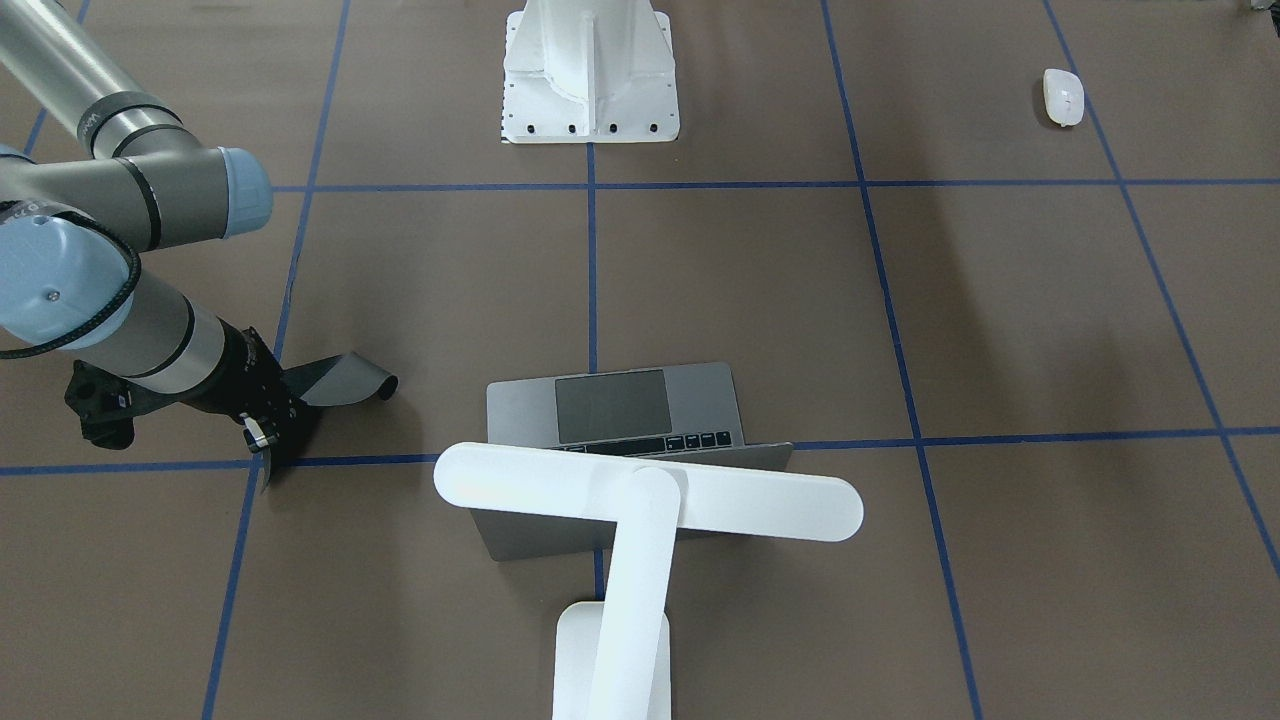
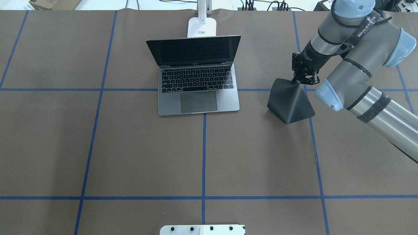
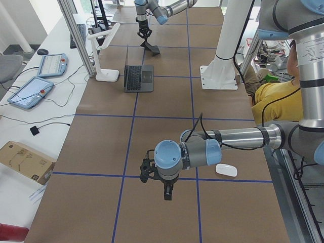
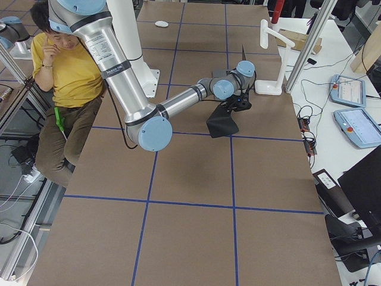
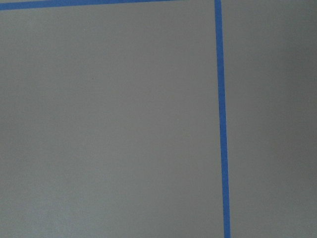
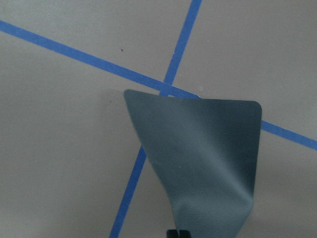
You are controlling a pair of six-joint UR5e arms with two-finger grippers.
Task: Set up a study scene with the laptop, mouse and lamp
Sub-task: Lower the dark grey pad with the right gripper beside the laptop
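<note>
1. Laptop [image 2: 198, 85]: open, screen dark, keyboard toward the robot. Flat on the table [image 2: 98, 147] at the middle of the far edge.
2. Lamp [image 1: 760, 505]: base at the far edge just behind the laptop lid, bar head up over the lid's top edge.
3. Mouse [image 1: 1063, 97]: near the robot-side edge toward the table's left end, well apart from laptop and lamp.
4. Right gripper [image 2: 302, 80]: clamped on one corner of the black mat [image 2: 289, 104], between the laptop and the table's right end. That corner lifted, mat bowed like a tent, lower part apparently resting on the table.
5. Left gripper [image 3: 167, 191]: pointing down over bare paper at the table's left end, near the mouse. Seen only from the side camera, so cannot tell whether open or closed.
</note>
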